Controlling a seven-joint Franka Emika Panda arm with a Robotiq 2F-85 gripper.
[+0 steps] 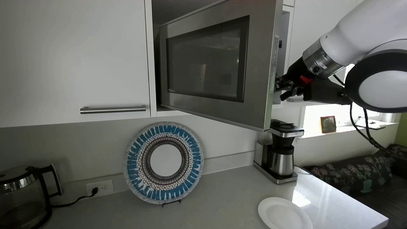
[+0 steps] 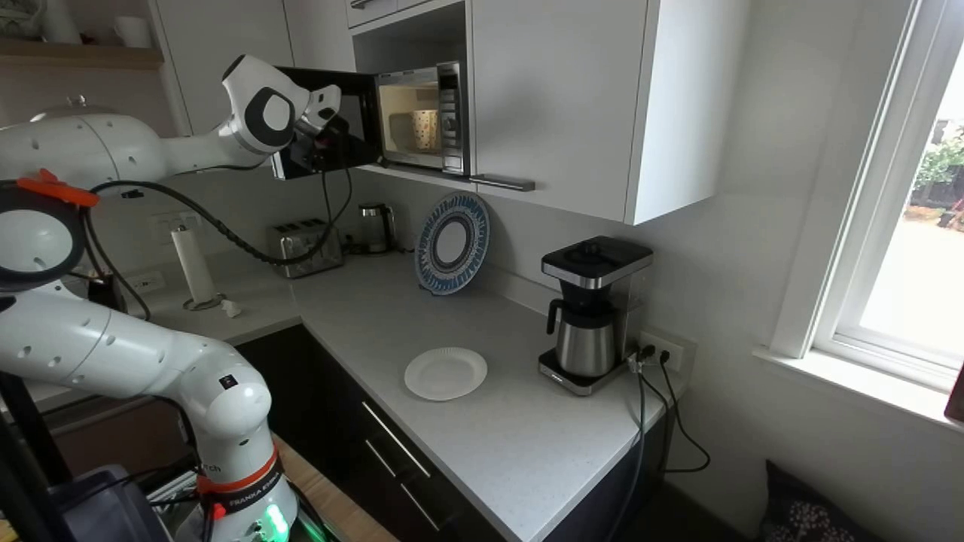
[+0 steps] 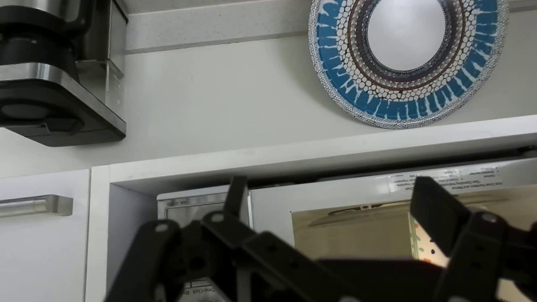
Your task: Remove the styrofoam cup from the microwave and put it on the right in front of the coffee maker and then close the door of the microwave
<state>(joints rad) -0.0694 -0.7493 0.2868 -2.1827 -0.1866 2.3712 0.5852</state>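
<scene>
Black gripper [image 3: 333, 197] sits closest to the lens in the wrist view: its two fingers [image 3: 436, 214] stand wide apart, nothing held b/w them. Pic is upside down, so the coffee maker [image 3: 46, 90] hangs inverted, top L. Past the fingers: front of the microwave [image 3: 272, 214], & inside it the styrofoam cup [image 3: 423, 245], cream w/ coloured specks, partly hidden by a finger. In an exterior view the cup [image 2: 425, 129] stands upright in there. In an exterior view the door of the microwave [image 1: 219, 63] is swung well out, gripper near its free edge; can't tell if they touch.

Step in hand, I'd judge: getting the cup out; placing it & shutting the door are yet to do. Next move prob. calls for going fwd, shifting so the cup falls b/w the fingers, then a light squeeze, b/c foam may dent. Target's the counter [image 2: 504, 444] by the coffee maker; a white plate [image 2: 446, 374] lies near.
</scene>
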